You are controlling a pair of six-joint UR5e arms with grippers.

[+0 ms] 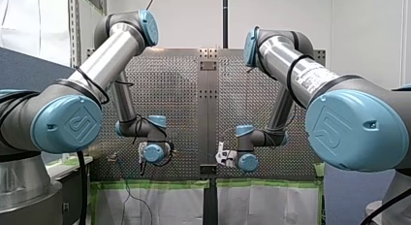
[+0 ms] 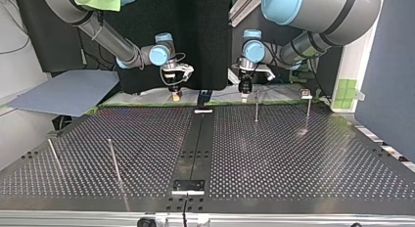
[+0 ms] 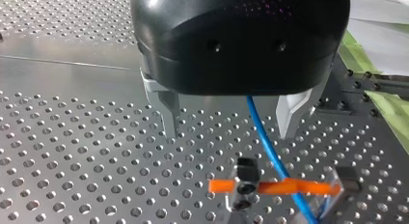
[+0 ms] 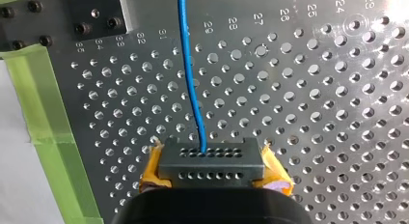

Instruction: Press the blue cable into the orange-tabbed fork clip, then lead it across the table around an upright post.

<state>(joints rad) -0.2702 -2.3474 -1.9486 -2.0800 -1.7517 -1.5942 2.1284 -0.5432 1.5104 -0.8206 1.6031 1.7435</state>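
Observation:
The blue cable point(image 3: 263, 137) runs between the metal fingers point(image 3: 170, 113) of my black left gripper point(image 3: 230, 134), which stands open around it without clamping. Just ahead of that gripper the cable drops into the orange-tabbed fork clip point(image 3: 275, 187). My right gripper point(image 4: 210, 161), with yellow pads point(image 4: 153, 173), is shut on the blue cable point(image 4: 190, 79), which leads straight ahead over the perforated plate. In the top view my left gripper point(image 2: 244, 92) hangs at the far edge right of the middle and my right gripper point(image 2: 176, 92) left of it.
Thin upright posts stand on the table: one point(image 2: 256, 109) near my left gripper, another point(image 2: 308, 112) by the clip point(image 2: 306, 94), two more point(image 2: 113, 161) at the top view's left. Green tape point(image 4: 43, 113) lines the table edge. A grey sheet point(image 2: 68, 92) lies off the table.

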